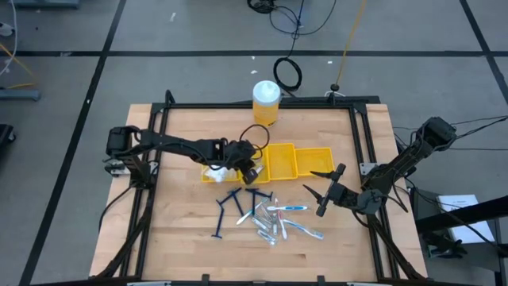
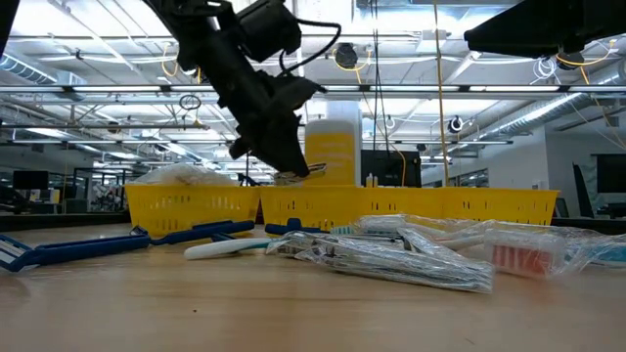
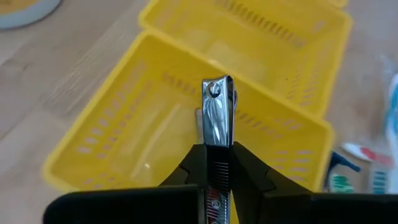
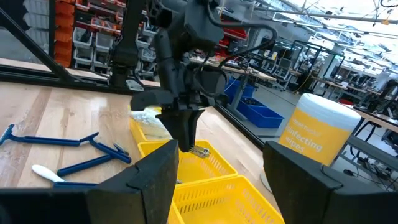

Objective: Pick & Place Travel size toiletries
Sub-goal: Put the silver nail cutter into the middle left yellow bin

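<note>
My left gripper [image 3: 217, 163] pinches a silvery nail clipper [image 3: 217, 112] by one end, its fingers pressed tight on the metal, and holds it above the yellow bins [image 1: 287, 162] that sit in a row near the middle of the table [image 1: 182, 238], toward its far edge. The clipper hangs over the second bin from the left end of the row, clear of its floor. The bin at the left end holds white puffy packets [image 1: 216, 171]. On the bare wood between the bins and the table's near edge lie dark blue razors [image 1: 226, 208], silvery sachets [image 1: 265, 226] and white-blue-red toothbrushes [image 1: 292, 209], loosely heaped. My right gripper [image 1: 324, 191] hovers off the right end of the bins with its fingers spread, holding nothing. A yellow canister [image 1: 266, 103] with a white lid stands at the far edge.
</note>
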{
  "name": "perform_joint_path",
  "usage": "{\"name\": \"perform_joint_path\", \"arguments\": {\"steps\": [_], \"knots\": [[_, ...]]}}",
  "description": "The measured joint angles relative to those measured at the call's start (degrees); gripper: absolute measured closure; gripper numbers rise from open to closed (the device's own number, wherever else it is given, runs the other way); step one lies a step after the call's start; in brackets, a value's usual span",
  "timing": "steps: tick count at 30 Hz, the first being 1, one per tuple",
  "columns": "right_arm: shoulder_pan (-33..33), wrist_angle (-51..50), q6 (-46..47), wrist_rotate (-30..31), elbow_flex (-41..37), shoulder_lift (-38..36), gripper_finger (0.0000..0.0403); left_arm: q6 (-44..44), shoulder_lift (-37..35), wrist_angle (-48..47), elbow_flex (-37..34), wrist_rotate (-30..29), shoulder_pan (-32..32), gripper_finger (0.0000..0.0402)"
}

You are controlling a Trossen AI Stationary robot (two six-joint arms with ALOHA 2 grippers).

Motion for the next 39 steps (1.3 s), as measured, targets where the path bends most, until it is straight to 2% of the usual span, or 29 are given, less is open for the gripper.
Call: {"name": "perform_joint_path", "arguments": {"steps": [10,18,27,31,39], "knots": [[0.0,0.0,0.0,0.0,0.0,0.0,0.0181,-4.1,0.0,5.8,-4.1,-1.4,0.7,0.0379],[0.0,0.0,0.0,0.0,0.0,0.0,0.0181,-4.7,0.0,5.8,-4.1,-1.4,0.6,0.0328],[0.0,0.0,0.0,0.0,0.0,0.0,0.0181,-5.9,0.0,5.8,-4.1,-1.9,0.6,0.0323],[0.0,0.0,0.0,0.0,0.0,0.0,0.0181,-6.6,0.0,5.7,-4.1,-1.9,0.6,0.0303],[0.0,0.0,0.0,0.0,0.0,0.0,0.0181,-4.3,0.0,5.7,-4.1,-2.4,0.7,0.0235]]}}
